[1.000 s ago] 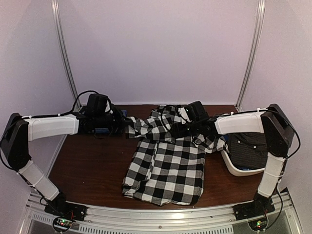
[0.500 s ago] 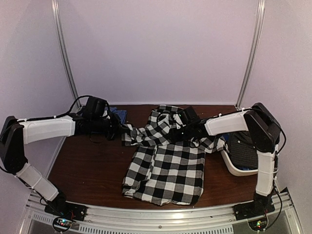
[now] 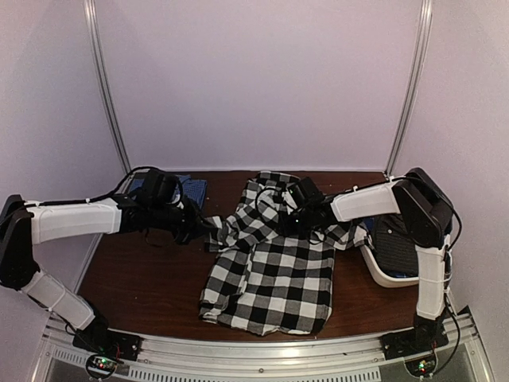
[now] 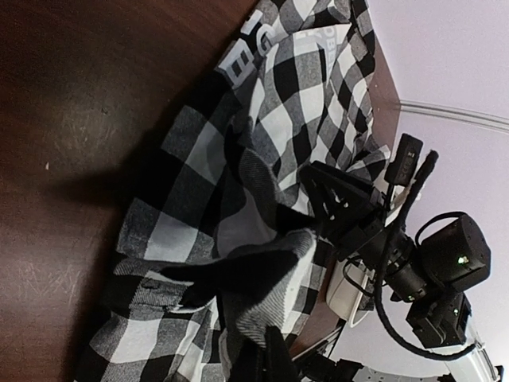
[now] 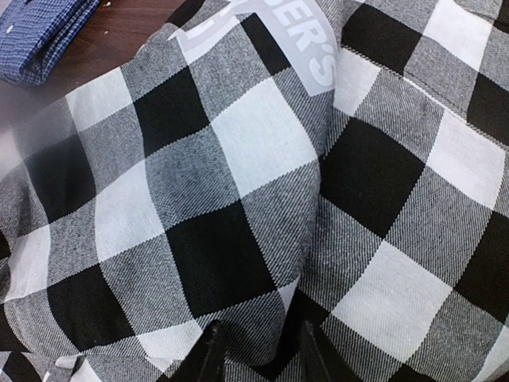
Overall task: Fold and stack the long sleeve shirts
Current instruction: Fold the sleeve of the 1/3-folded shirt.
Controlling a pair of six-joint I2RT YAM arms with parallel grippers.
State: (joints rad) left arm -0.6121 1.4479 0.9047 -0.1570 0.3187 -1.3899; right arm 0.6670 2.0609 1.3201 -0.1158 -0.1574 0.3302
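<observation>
Where the table [image 3: 135, 278] begins at nine o'clock, we see the left gripper [image 3: 205, 228] reaching toward three o'clock, its fingers together and clamped on a sleeve of the checked shirt [image 3: 270, 278], which bunches up there. Beyond it, at ten o'clock, the dark blue shirt [image 3: 189, 188] lies folded. The checked shirt spreads across the middle of the table, its hem toward six o'clock and its collar toward twelve. On its upper part we find the right gripper [image 3: 289, 216], fingertips [image 5: 211, 350] apart and pressed onto the cloth with a ridge of it between them. At three o'clock the white basket [image 3: 380, 277] holds the dark charcoal shirt [image 3: 404, 243].
</observation>
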